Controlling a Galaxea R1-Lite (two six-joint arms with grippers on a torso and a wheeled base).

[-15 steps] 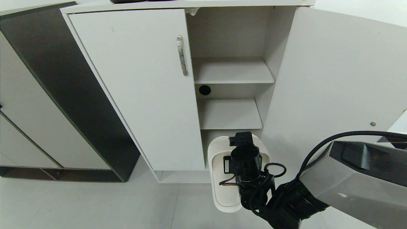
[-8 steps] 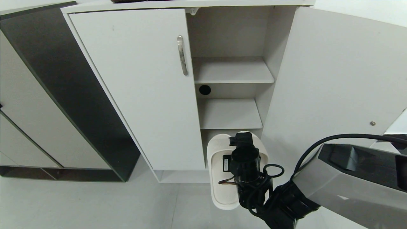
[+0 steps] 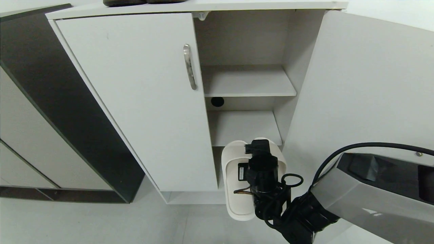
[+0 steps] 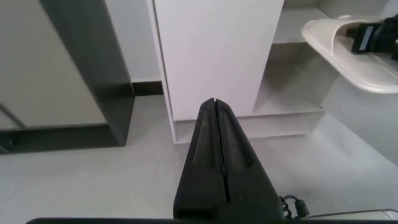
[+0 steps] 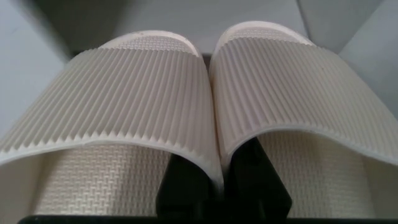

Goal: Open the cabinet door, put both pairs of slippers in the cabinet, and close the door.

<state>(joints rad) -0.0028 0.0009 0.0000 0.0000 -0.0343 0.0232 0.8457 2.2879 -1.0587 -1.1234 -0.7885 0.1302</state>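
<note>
A pair of white ribbed slippers [image 3: 235, 179] hangs side by side in front of the lowest compartment of the white cabinet [image 3: 251, 40]. My right gripper [image 5: 221, 180] is shut on the slippers [image 5: 149, 93], its fingers pinching the two inner strap edges together. In the head view its wrist covers part of the right slipper. The cabinet's right door [image 3: 356, 84] stands wide open; the left door [image 3: 135, 95] with its metal handle [image 3: 190, 67] is closed. My left gripper [image 4: 214, 107] is shut and empty, low over the floor, and the slippers [image 4: 348, 46] show beyond it.
Two bare shelves [image 3: 247, 81] [image 3: 244, 127] sit above the bottom compartment. Dark items [image 3: 135, 2] lie on the cabinet top. A dark-sided unit [image 3: 51, 84] stands to the cabinet's left. The grey floor [image 3: 101, 220] spreads in front.
The head camera has shifted, so the cabinet sits lower and wider in the picture. The right gripper with the slippers has edged slightly toward the cabinet opening.
</note>
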